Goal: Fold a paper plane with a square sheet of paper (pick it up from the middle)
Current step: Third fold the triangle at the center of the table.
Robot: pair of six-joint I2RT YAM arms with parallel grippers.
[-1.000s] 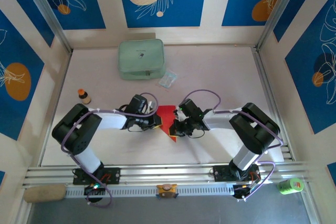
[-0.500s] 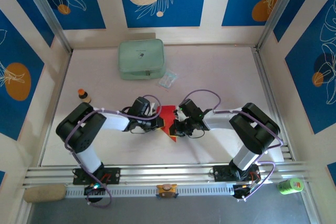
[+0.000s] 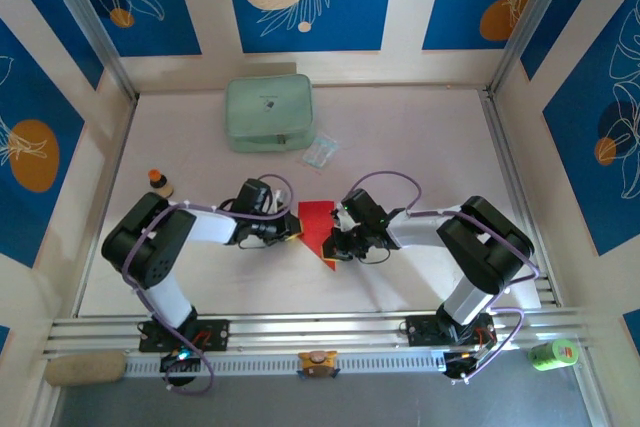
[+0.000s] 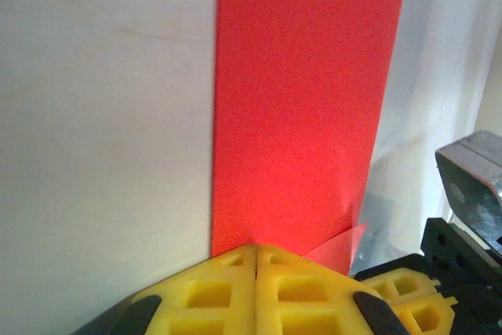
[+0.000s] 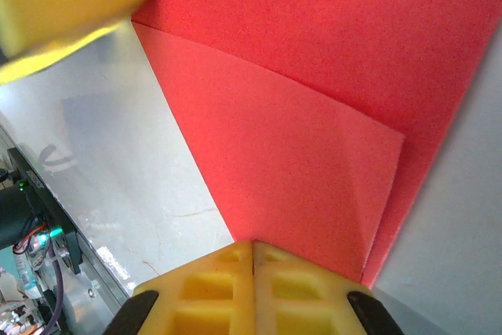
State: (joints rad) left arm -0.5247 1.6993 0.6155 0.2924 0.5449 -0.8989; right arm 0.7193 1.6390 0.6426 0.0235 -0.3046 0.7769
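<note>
Centrally, the red sheet of paper (image 3: 316,222) lies on the table (image 3: 420,137) between the arms. It is partly folded, long axis far-to-near, point toward the bases. Left gripper (image 4: 256,250) sits at its left edge, right gripper (image 5: 252,247) at a folded flap opposite, nearer the bases. Both finger pairs are pressed together; whether either pinches a layer, cannot tell.

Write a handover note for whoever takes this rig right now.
Left jaws: shut, tips at the left edge of the red paper.
Right jaws: shut, tips on its right side, at a folded-over flap. Whether either pinches the paper I cannot tell.
Paper: on the table between the arms, pointed end toward the bases.
Done: first folds in; no dart shape yet.
Left: the remaining folds.
</note>
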